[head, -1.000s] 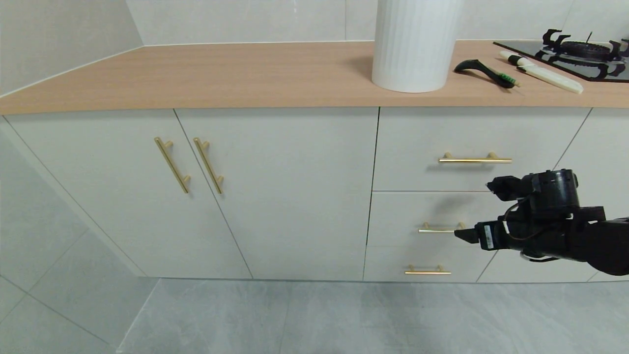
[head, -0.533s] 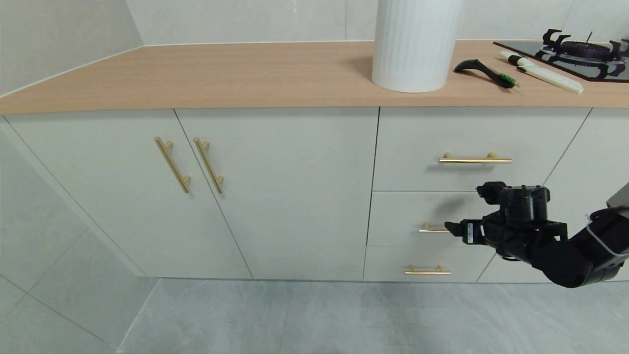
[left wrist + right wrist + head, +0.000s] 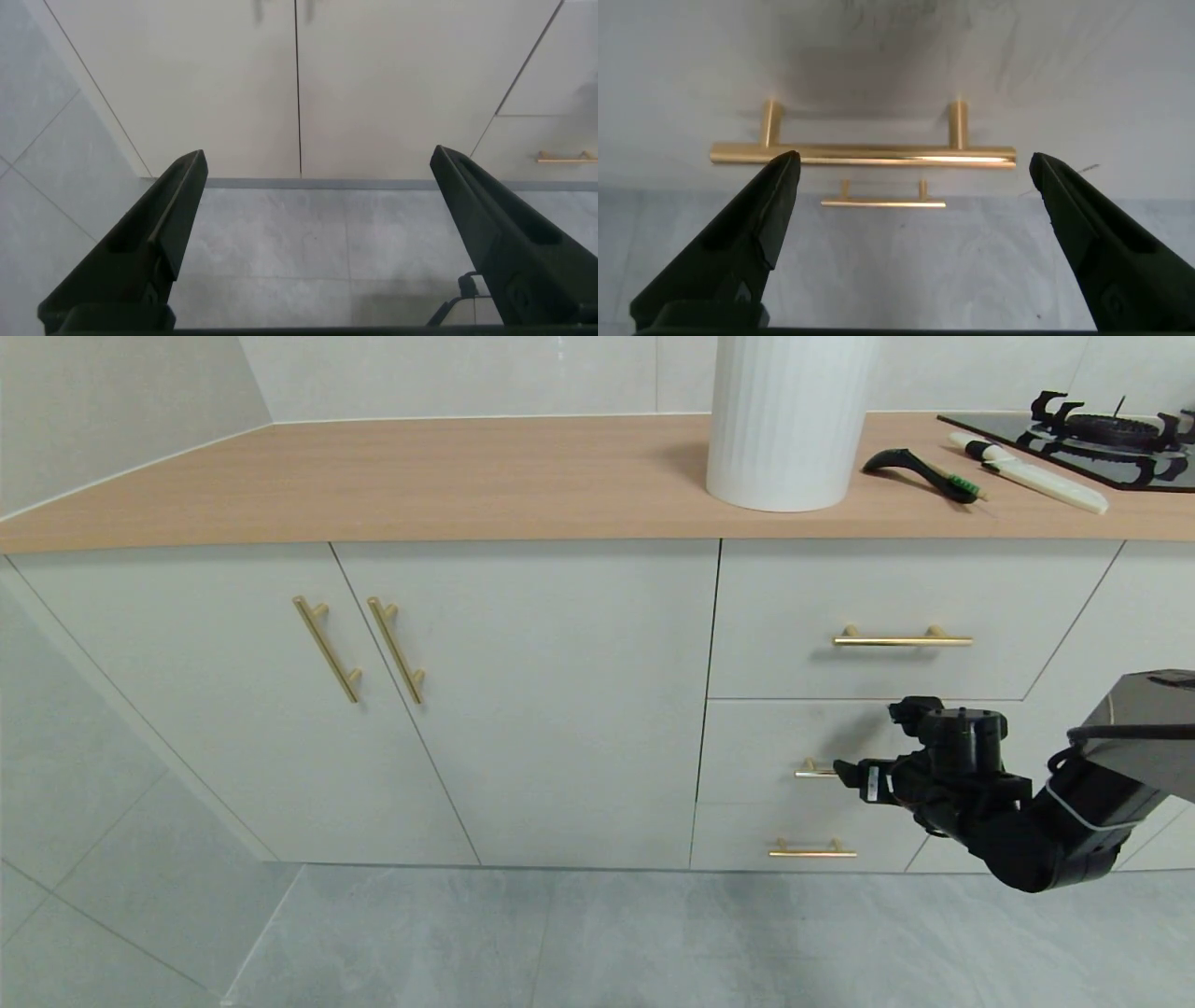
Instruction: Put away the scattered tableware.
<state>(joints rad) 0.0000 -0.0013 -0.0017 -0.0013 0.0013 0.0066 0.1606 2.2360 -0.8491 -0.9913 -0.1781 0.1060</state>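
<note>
Right tool [image 3: 873, 740] low in front of the drawer stack, fingers spread wide and clamped on nothing. Middle drawer handle [image 3: 864, 154] straight ahead of it, near but not yet touched. Long axis of the bar horizontal, running along the line from one finger to the other rather than across it. Judged to call for a wrist roll before any clamp, or else a hook behind the bar.

Left tool [image 3: 318, 159] likewise spread and empty, aimed at the floor below the cupboard doors, well apart from the drawers. Right arm therefore the nearer by far.

Tableware up on the table [image 3: 467, 476], well above the right tool: black-handled utensil [image 3: 920, 473] and white utensil [image 3: 1032, 481] side by side, between the white ribbed vessel [image 3: 789, 420] and the stove [image 3: 1102, 434], both untouched. Likely step in hand: opening a drawer to receive them.
</note>
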